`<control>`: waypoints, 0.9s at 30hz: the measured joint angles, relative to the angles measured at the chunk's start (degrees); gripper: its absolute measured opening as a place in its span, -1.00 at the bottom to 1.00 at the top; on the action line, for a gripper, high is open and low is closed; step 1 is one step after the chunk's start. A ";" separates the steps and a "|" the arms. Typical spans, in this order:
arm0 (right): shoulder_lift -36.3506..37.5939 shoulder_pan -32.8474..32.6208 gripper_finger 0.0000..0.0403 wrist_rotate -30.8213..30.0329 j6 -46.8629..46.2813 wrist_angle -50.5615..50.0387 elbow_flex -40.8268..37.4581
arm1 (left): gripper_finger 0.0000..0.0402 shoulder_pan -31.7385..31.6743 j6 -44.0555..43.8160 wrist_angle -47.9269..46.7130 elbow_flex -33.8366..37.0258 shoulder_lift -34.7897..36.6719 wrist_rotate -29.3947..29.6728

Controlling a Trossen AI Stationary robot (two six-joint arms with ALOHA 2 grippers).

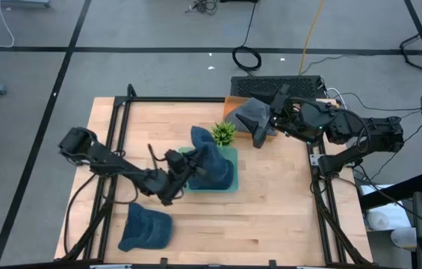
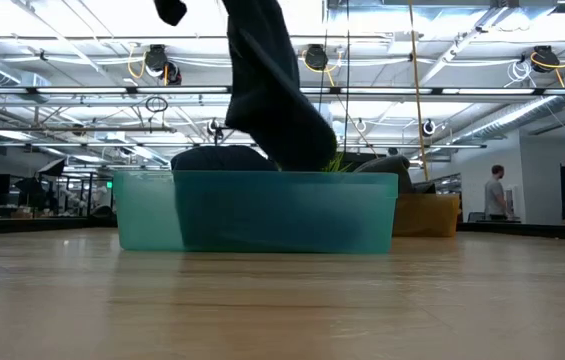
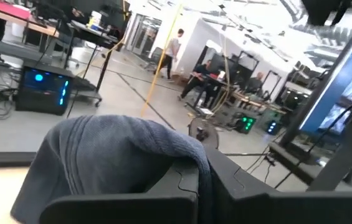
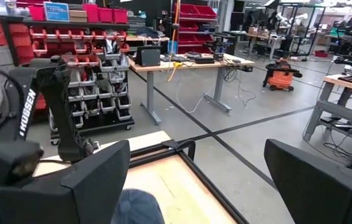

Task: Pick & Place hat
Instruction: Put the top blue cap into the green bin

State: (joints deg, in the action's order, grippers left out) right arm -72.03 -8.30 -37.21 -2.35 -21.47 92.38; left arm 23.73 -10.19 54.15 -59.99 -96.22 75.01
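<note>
A blue hat (image 1: pixel 209 161) hangs over the teal bin (image 1: pixel 230 184), with my left gripper (image 1: pixel 187 170) shut on it from the bin's left side. In the low view this hat (image 2: pixel 267 90) hangs down to the bin's rim (image 2: pixel 262 175). A second blue hat (image 1: pixel 145 228) lies flat on the table near the front left. A grey-blue hat (image 1: pixel 249 116) sits at the orange box (image 1: pixel 231 104) at the far right. My right gripper (image 4: pixel 194 180) stands open just beside it, high up, with nothing between its fingers. My left gripper is shut on the side of the hanging hat that faces the table's left (image 1: pixel 194 167). It comes in level from the left. In the left wrist view the hat's cloth (image 3: pixel 113 155) drapes over the fingers and hides the pinch. The hat hangs over the bin.
A small green plant (image 1: pixel 224 133) stands at the teal bin's far edge. A black frame (image 1: pixel 121 119) runs around the tabletop. A dark keyboard-like unit (image 1: pixel 270 84) lies behind the orange box. Bare wood lies in front of the bin and to its right.
</note>
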 joint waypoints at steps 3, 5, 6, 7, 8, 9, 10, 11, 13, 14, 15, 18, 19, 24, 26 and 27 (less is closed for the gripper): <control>0.00 -0.53 0.77 0.06 -0.15 -0.20 0.00 | -0.99 0.04 -2.36 -0.44 -0.17 -2.97 1.22; 0.00 -0.87 0.77 0.06 -0.48 -0.22 0.00 | -0.99 0.02 -4.26 -0.41 -0.17 -4.88 2.42; 0.00 -0.93 0.77 0.07 -0.70 -0.22 0.00 | -0.99 0.02 -4.74 -0.41 -0.17 -5.66 2.96; 0.00 -0.94 0.77 0.07 -1.02 -0.22 0.00 | -0.99 0.02 -5.01 -0.28 -0.17 -6.51 2.86; 0.00 -0.94 0.77 0.27 -1.43 -0.22 0.00 | -0.99 -0.16 -5.34 -0.09 -0.17 -7.42 2.44; 0.00 -0.94 0.77 1.16 -1.69 -0.22 0.00 | -0.99 -0.30 -5.67 -0.13 -0.17 -8.22 2.35; 0.00 -0.94 0.77 1.93 -1.88 -0.20 0.00 | -0.98 -0.41 -6.37 -0.28 -0.17 -9.08 2.20; 0.00 -0.90 0.77 2.84 -2.18 -0.22 0.00 | -0.98 -0.61 -7.54 -0.26 -0.15 -9.87 1.93; -0.20 -0.92 0.77 4.08 -2.86 -0.17 0.00 | -0.98 -1.00 -10.27 0.17 -0.15 -11.13 1.95; -0.35 -0.92 0.77 4.46 -3.00 -0.04 0.00 | -0.98 -1.24 -11.34 0.16 -0.15 -11.62 1.93; -0.47 -0.92 0.77 4.46 -3.02 -0.03 0.00 | -0.99 -1.37 -12.20 0.05 -0.13 -12.07 1.93; -1.01 -0.94 0.77 4.50 -3.02 -0.07 -0.02 | -0.98 -1.58 -15.27 0.04 -0.13 -13.48 2.18; -1.09 -0.94 0.77 4.48 -3.00 -0.20 -0.02 | -0.98 -1.33 -16.08 -0.36 -0.13 -13.77 2.84; -1.97 -0.94 0.77 4.51 -2.94 -0.34 -0.02 | -0.99 1.10 -15.15 -1.14 -0.11 -15.04 6.22; -2.03 -0.94 0.77 4.52 -2.93 -0.94 -0.04 | -0.99 2.65 -14.90 -2.96 -0.11 -14.91 7.56; -2.00 -0.94 0.77 4.52 -2.97 -0.99 -0.04 | -0.99 3.52 -14.70 -3.61 -0.11 -14.91 8.52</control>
State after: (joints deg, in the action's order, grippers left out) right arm -74.03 -9.23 -32.69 -5.32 -22.46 92.33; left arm 27.25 -24.89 50.55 -60.10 -111.13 83.53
